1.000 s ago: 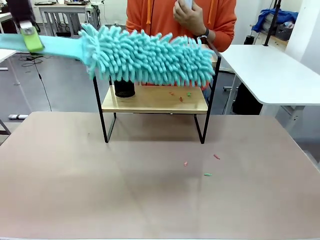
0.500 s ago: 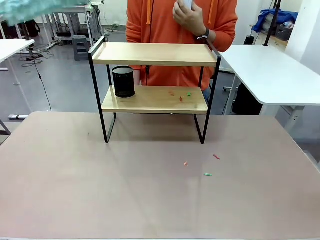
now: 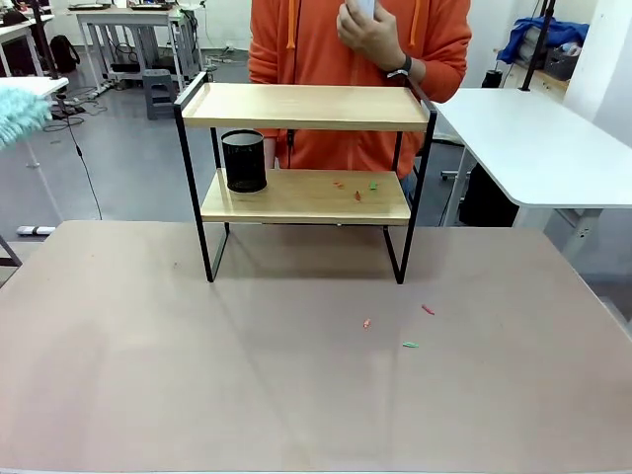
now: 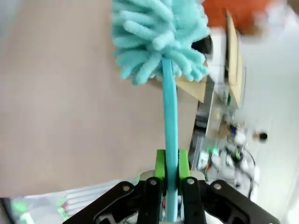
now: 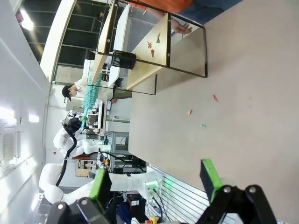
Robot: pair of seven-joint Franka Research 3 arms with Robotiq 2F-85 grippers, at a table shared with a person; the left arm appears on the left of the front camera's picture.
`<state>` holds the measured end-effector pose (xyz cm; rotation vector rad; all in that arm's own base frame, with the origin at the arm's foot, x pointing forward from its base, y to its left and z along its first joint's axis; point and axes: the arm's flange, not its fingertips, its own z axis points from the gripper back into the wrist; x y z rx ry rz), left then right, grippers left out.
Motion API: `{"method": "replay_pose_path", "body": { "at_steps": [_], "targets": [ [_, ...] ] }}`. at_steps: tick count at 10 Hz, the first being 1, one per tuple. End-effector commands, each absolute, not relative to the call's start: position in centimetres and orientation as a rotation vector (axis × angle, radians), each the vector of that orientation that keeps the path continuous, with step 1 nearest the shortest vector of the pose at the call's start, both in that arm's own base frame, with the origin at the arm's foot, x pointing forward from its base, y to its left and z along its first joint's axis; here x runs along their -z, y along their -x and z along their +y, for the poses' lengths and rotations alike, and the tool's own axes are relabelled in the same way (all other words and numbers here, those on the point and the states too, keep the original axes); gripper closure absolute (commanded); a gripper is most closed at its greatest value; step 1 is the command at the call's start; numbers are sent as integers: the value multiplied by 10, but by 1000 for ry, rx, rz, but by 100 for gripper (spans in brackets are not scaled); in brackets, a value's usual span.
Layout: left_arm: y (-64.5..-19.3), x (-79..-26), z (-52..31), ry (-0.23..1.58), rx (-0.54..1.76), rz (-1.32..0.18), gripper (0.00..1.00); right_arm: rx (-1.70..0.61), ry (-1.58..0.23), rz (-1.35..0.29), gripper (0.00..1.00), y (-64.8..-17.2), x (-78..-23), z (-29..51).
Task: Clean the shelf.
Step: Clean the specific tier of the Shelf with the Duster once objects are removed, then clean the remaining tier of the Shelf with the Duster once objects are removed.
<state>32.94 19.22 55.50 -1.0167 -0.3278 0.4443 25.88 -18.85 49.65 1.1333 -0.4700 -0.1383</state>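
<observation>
At the far middle of the table (image 3: pixel 296 395), the shelf (image 3: pixel 306 107) stands on its four legs, just in front of a person (image 3: pixel 326 59) in an orange top whose hand (image 3: pixel 375 35) is raised to the chest. A black mesh cup (image 3: pixel 244 161) sits at the left end of the lower board. A few small red and green scraps (image 3: pixel 355 190), perhaps paper, lie toward that board's right. Three loose bits (image 3: pixel 410 331) of the same colours lie on the table in front of the shelf's right legs. The left claw (image 4: pixel 171 163) is pinched tight on the thin turquoise handle (image 4: pixel 170 116) of a fluffy duster (image 4: pixel 159 37), whose head shows at the front view's left edge, well apart from the shelf. The right claw (image 5: pixel 155 179) is spread wide with nothing between its pads, over the near side of the table.
</observation>
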Motion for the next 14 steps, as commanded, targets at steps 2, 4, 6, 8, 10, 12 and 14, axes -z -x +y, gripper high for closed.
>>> {"method": "replay_pose_path", "body": {
  "at_steps": [2,4,6,8,10,12,14],
  "targets": [
    [-309,-574,203,1038,-276,-324,87,119,-1148,-501,0,-261,-498,-188],
    [-309,-574,203,1038,-276,-324,87,119,-1148,-501,0,-261,-498,-188],
    [-309,-574,203,1038,-276,-324,87,119,-1148,-501,0,-261,-498,-188],
    [-309,-574,203,1038,-276,-324,87,119,-1148,-501,0,-261,-498,-188],
    [-309,-574,203,1038,-276,-324,87,119,-1148,-501,0,-261,-498,-188],
    [-309,-574,203,1038,-276,-324,87,119,-1148,-501,0,-261,-498,-188],
    [-309,-574,203,1038,-276,-324,87,119,-1148,-501,0,-261,-498,-188]
  ]
}}
